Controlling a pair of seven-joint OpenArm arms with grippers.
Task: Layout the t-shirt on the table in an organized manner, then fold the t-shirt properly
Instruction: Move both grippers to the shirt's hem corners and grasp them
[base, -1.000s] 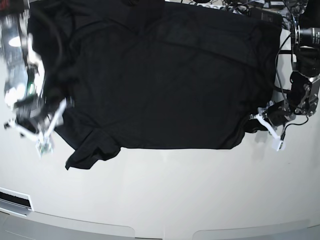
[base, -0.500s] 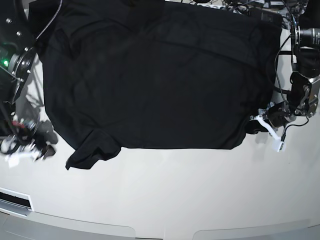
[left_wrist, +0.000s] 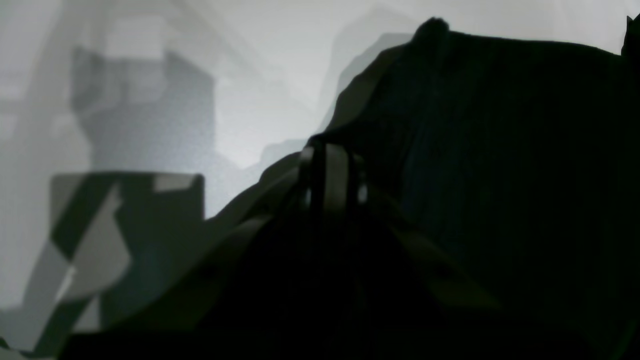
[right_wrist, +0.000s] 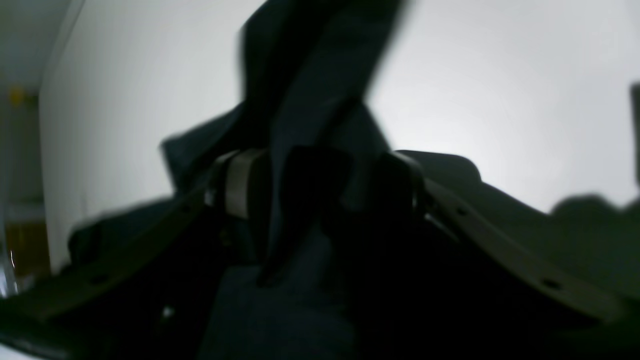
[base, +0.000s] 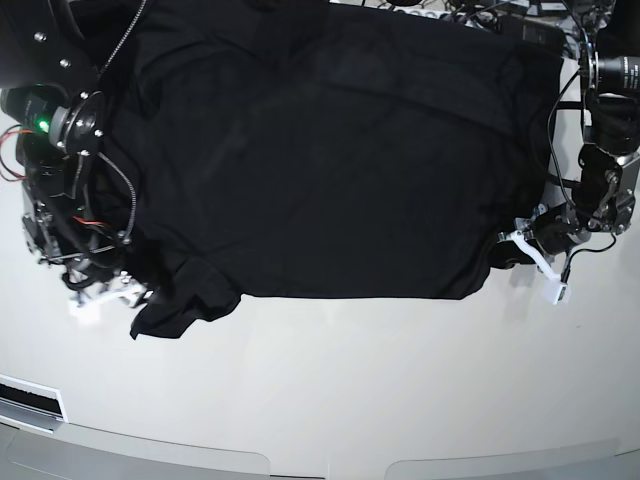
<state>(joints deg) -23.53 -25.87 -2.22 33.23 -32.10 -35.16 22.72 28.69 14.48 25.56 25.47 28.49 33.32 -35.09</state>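
The black t-shirt lies spread flat across the white table, with one short sleeve sticking out at its lower left. My right gripper sits at that sleeve. In the right wrist view its jaws stand wide apart, with a loose fold of the t-shirt rising between them. My left gripper is at the shirt's lower right corner. In the left wrist view it is shut on a pinch of the dark cloth.
Cables and dark boxes crowd the back right. A camera lens hangs over the right edge. Bare white tabletop runs along the front to its curved edge, with a slot at the front left.
My right arm came down to the sleeve at the shirt's lower left. The left gripper kept its hold and place.
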